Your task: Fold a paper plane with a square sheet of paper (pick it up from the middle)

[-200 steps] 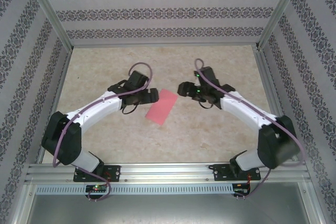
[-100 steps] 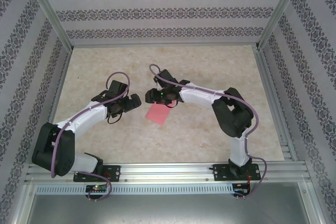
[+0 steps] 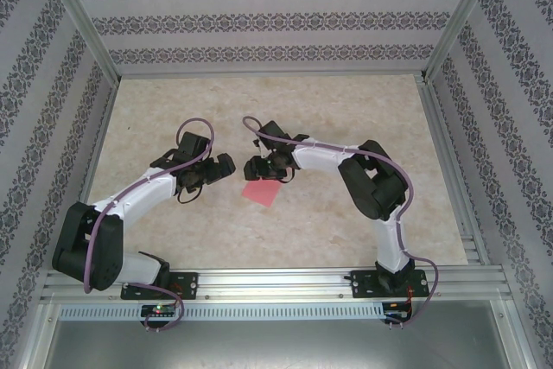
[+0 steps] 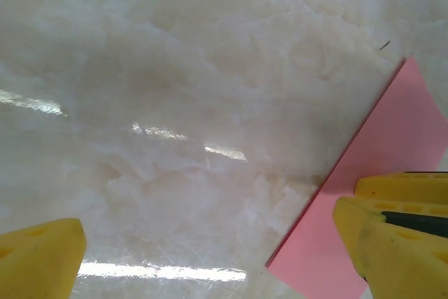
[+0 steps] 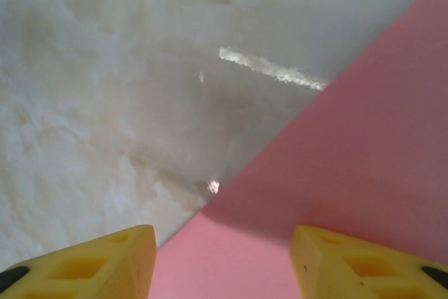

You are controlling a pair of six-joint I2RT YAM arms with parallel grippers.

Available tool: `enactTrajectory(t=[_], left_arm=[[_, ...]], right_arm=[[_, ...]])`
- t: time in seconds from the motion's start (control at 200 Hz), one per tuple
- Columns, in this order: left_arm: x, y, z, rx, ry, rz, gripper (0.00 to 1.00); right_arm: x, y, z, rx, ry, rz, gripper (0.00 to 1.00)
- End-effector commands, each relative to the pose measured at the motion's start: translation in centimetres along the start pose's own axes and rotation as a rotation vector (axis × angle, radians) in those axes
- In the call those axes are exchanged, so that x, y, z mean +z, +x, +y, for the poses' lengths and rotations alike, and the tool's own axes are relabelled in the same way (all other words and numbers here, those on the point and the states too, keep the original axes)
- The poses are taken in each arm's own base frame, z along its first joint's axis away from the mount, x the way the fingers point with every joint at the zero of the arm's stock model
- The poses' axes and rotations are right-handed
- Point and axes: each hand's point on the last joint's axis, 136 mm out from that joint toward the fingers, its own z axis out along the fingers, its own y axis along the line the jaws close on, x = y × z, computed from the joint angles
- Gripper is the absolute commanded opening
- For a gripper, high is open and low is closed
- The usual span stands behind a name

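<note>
On your pale marbled bench (image 3: pixel 346 222) the thin pink-red paper sheet (image 3: pixel 260 194) lies flat under your half-open right tool (image 5: pixel 220 250), with the left tool (image 4: pixel 206 243) gaping at its edge, so an off-centre pinch could skid or crumple it.

The left arm (image 3: pixel 143 189) and right arm (image 3: pixel 324 155) wear glossy white shells between bulky black joints, a mauve cable (image 3: pixel 181 138) loops along each, black base plates (image 3: pixel 160 286) sit at six o'clock, and the left gripper (image 4: pixel 210 222) and right gripper (image 5: pixel 222 232) end in yellow wedge fingers (image 5: pixel 91 264) with moulded hollows.
</note>
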Motion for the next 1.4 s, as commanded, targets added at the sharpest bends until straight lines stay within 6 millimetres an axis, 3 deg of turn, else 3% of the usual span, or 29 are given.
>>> enactTrajectory(t=[0.0, 0.125, 0.235, 0.41, 0.52, 0.709, 0.829, 1.109, 1.394], left_arm=[[-0.7, -1.0, -1.6, 0.031, 0.079, -0.030, 1.00], [-0.8, -0.7, -2.6, 0.049, 0.129, -0.015, 1.00], [-0.9, -0.1, -4.2, 0.082, 0.189, 0.003, 0.99], [-0.7, 1.4, -8.2, 0.142, 0.335, 0.053, 0.89], [-0.3, 2.8, -11.8, 0.177, 0.445, 0.104, 0.81], [2.0, 5.5, -17.5, 0.244, 0.533, 0.205, 0.63], [4.2, 6.3, -19.4, 0.255, 0.523, 0.246, 0.50], [10.1, 6.0, -17.7, 0.217, 0.336, 0.264, 0.45], [12.6, 6.9, -14.4, 0.191, 0.175, 0.302, 0.45]], right_arm=[[-0.3, 4.1, -3.6, -0.072, 0.062, 0.137, 0.56], [-1.6, 5.6, -5.2, -0.132, 0.076, 0.181, 0.56], [-2.9, 5.8, -5.2, -0.181, 0.040, 0.172, 0.55], [-7.3, 1.9, -2.7, -0.072, -0.054, -0.035, 0.59], [-10.7, 0.8, -3.4, 0.096, -0.079, -0.182, 0.65], [-13.4, 3.0, -7.0, 0.326, -0.032, -0.291, 0.73], [-13.6, 4.8, -8.3, 0.413, -0.035, -0.303, 0.74], [-11.7, 6.7, -8.0, 0.489, -0.080, -0.234, 0.70], [-9.7, 8.0, -7.9, 0.519, -0.050, -0.148, 0.66]])
